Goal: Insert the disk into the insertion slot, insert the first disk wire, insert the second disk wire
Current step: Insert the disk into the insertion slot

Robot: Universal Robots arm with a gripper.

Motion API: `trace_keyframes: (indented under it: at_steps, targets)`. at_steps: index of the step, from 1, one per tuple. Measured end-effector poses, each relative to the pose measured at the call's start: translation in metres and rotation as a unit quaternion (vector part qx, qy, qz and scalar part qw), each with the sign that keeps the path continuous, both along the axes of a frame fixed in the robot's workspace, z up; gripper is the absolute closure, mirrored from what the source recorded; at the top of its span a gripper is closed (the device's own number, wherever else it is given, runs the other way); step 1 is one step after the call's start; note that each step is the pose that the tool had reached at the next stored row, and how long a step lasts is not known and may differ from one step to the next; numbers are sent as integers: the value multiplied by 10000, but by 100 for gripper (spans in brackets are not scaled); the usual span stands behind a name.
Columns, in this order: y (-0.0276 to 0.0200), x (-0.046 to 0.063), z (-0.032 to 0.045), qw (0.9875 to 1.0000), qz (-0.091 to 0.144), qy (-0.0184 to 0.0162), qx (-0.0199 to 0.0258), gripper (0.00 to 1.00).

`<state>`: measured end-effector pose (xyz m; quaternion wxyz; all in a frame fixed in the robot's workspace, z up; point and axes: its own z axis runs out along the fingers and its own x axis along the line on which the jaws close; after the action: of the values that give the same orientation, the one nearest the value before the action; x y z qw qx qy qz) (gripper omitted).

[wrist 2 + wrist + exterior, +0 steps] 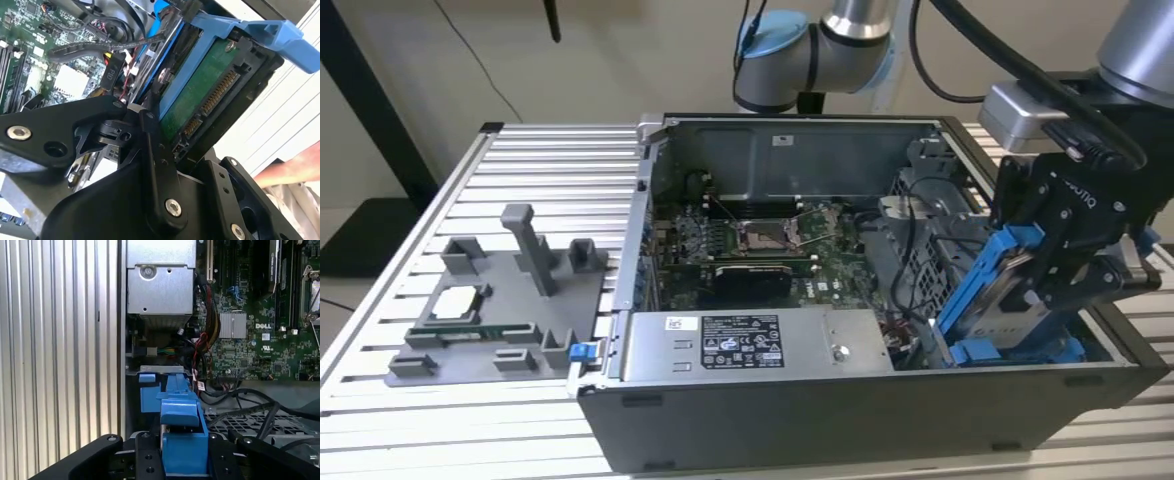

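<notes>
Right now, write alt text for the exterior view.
The gripper holds the disk tilted over the slot at the end of the open computer case, on the exterior view's right. A grey parts tray lies on the table.

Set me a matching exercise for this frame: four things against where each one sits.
1 disk
2 power-supply box
3 grey fixture
4 motherboard

A outside the case, on the slatted table
B clamped, tilted, in the gripper
C green, lying flat on the case floor
D along the case's near wall, white label up

Pairs: 1-B, 2-D, 3-A, 4-C
</notes>
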<state>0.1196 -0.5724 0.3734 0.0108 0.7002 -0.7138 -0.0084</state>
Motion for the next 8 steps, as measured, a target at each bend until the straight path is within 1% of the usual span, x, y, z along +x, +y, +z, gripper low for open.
trace_keyframes:
  at_steps: [4, 5, 8]
  targets:
    - [0, 0, -2, 10000, 0, 0, -1, 100]
    - [-1, -1, -2, 10000, 0, 1, -1, 0]
    - [-1, -1, 0, 10000, 0, 0, 1, 0]
